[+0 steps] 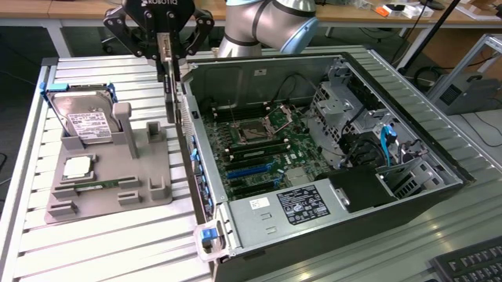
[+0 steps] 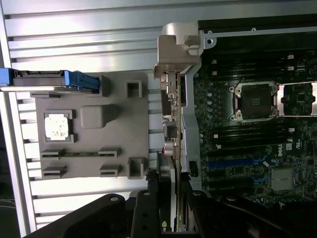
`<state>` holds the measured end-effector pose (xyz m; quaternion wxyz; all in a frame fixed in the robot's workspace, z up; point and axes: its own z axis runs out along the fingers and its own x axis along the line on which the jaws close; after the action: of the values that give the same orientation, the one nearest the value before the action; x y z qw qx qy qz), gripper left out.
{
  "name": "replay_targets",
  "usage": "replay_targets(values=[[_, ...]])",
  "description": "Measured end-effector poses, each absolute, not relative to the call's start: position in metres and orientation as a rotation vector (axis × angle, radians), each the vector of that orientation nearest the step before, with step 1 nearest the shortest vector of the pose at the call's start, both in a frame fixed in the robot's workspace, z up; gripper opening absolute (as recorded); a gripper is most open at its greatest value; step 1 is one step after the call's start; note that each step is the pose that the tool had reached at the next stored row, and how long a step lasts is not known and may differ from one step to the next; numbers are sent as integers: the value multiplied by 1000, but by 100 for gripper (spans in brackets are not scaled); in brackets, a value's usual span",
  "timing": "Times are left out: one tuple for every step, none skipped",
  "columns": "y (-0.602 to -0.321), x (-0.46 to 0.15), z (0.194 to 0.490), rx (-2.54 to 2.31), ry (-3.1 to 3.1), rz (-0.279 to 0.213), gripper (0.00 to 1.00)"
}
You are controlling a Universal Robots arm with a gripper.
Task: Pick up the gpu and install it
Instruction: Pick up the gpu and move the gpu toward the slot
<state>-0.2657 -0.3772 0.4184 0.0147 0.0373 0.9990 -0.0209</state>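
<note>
The arm (image 1: 263,23) points down, claw (image 1: 166,54) clamped on the gpu (image 1: 171,97), which hangs edge-on, long axis seemingly vertical, at the computer case's (image 1: 330,244) edge.

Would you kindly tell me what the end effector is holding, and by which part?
The end effector grips the thin green-and-black graphics card by its upper edge; the card hangs vertically, edge-on.

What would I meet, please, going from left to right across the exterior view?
hard drive → gpu → CPU socket → blue cable → keyboard
</note>
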Motion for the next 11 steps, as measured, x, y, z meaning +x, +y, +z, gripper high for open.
replay_targets(values=[[-377,-266,418,116,3109,-65,27],[-377,-265,418,116,3109,-65,27],[-377,-265,418,116,3109,-65,27],[-377,-265,418,116,3109,-65,27],[-377,-265,418,116,3109,-65,27],[-377,-265,418,116,3109,-65,27],[-377,-265,418,116,3109,-65,27],[-377,-265,418,116,3109,-65,27],[-377,-264,418,116,3109,-65,27],[-377,-264,418,116,3109,-65,27],[-377,-264,418,116,3109,-65,27]])
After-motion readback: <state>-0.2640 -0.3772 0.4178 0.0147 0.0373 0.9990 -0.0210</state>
